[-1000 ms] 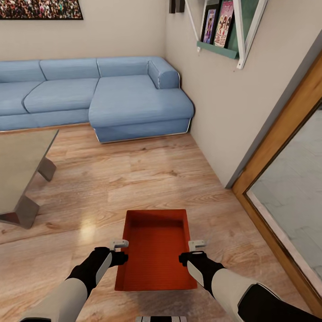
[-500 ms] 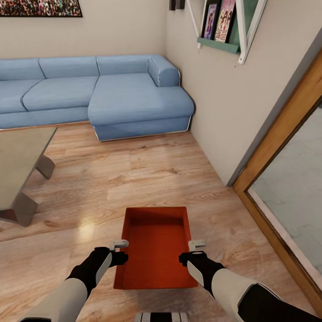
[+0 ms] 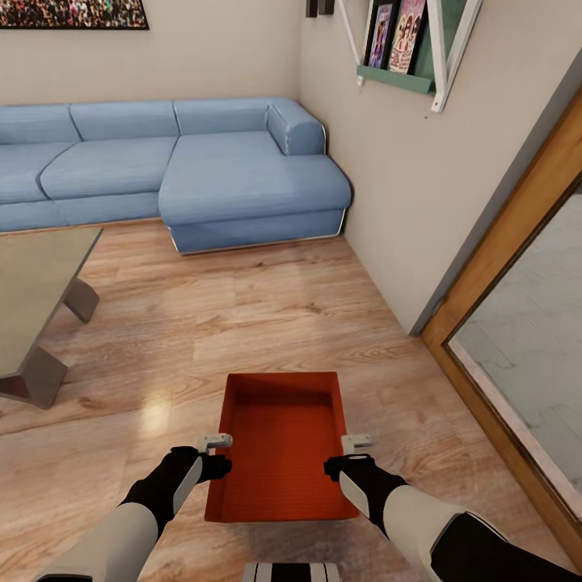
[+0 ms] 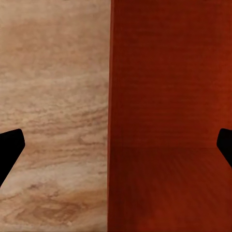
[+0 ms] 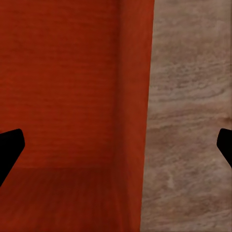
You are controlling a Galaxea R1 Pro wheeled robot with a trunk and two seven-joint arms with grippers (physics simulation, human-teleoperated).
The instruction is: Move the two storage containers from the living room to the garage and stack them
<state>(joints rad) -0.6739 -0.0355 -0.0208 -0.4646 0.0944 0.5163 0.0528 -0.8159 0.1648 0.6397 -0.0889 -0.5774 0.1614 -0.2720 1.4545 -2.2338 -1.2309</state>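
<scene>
One orange-red storage container (image 3: 279, 453) sits on the living room's light wood-plank floor (image 3: 242, 315), straight in front of me. My left gripper (image 3: 216, 444) is open over the container's left long wall. In the left wrist view that wall (image 4: 112, 96) runs between the spread left gripper (image 4: 121, 140) fingertips, apart from both. My right gripper (image 3: 356, 443) is open over the right long wall. The right wrist view shows the container (image 5: 63, 87) with its wall between the wide-apart right gripper (image 5: 121, 140) fingertips. The garage is out of view.
A blue sectional sofa (image 3: 202, 170) fills the far corner. A low glass-topped table (image 3: 32, 291) stands at the left. A beige wall (image 3: 388, 186) with a shelf of books (image 3: 396, 48) and a wood-framed glass door (image 3: 517, 242) line the right.
The whole picture has slid up a little, so the camera has moved. Both grippers stay open over the container's side walls.
</scene>
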